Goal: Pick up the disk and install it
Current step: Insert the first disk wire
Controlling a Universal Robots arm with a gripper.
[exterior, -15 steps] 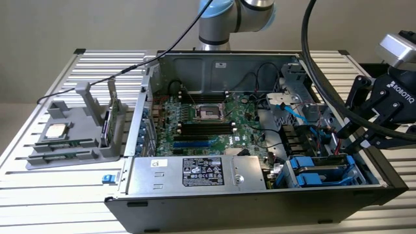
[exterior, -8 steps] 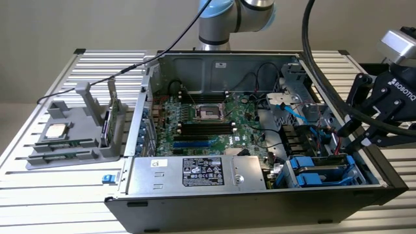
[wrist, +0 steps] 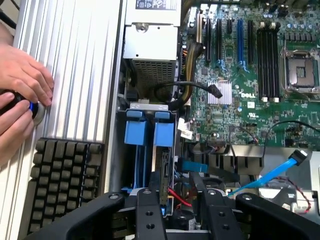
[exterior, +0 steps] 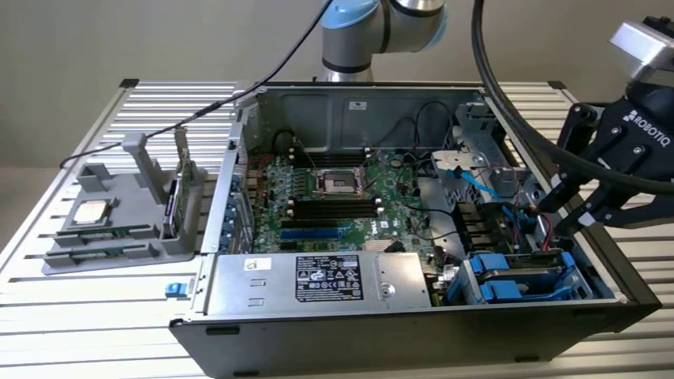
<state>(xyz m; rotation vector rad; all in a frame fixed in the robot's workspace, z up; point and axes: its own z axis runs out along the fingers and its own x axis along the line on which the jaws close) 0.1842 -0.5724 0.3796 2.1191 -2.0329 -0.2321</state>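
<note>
The disk [exterior: 523,276] sits low in the drive bay at the front corner of the open computer case [exterior: 316,316], on the exterior view's right, clipped in its blue carrier frame. From the wrist, its blue carrier [wrist: 162,135] lies beside a second blue one. My gripper [exterior: 558,219] hangs a little above and behind that bay. Its black fingers [wrist: 150,210] are open, with nothing between them. The gripper [wrist: 180,202] looks straight down at the bay's edge and a red cable.
A motherboard [exterior: 327,197], a power supply [exterior: 316,276] and a blue SATA cable [wrist: 270,172] fill the case. On the exterior view's left, a grey fixture [exterior: 116,229] holds a silver chip [exterior: 93,212] and an upright card [exterior: 179,197]. A person's hands [wrist: 20,90] and a keyboard [wrist: 65,175] lie beside the case.
</note>
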